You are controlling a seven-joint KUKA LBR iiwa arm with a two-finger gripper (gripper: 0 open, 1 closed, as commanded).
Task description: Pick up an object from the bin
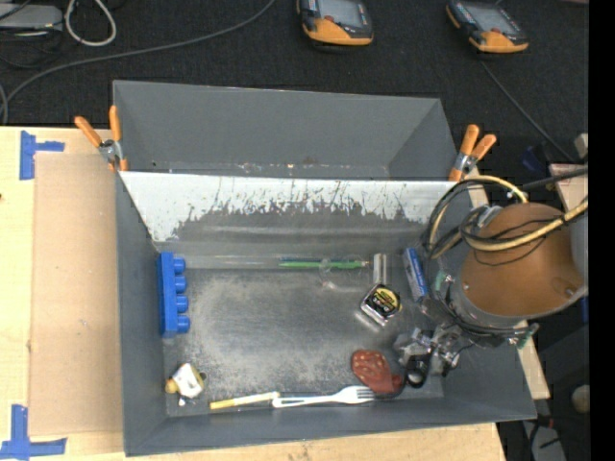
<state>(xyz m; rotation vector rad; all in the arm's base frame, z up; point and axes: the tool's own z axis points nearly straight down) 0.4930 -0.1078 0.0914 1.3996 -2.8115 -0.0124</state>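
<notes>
1. A dark floor strewn with cables [91, 12] lies behind the grey bin [135, 257]. A blue studded block [174, 294] stands by the bin's left wall, well apart from the arm.
2. Along the near wall lie a small white-and-yellow thing [186, 382] and a white fork [307, 399], its tines pointing right at a reddish-brown oval lump [375, 369].
3. That lump, in the near right corner, looks the likeliest pick. The tool [423, 353] sits low just beside its right end. Whether the tool is released or clenched cannot be told.
4. A good grasp probably needs the tool centred across the lump's narrow width. It should descend clear of the tines, the black-and-yellow case [381, 303] behind, and the right wall.
</notes>
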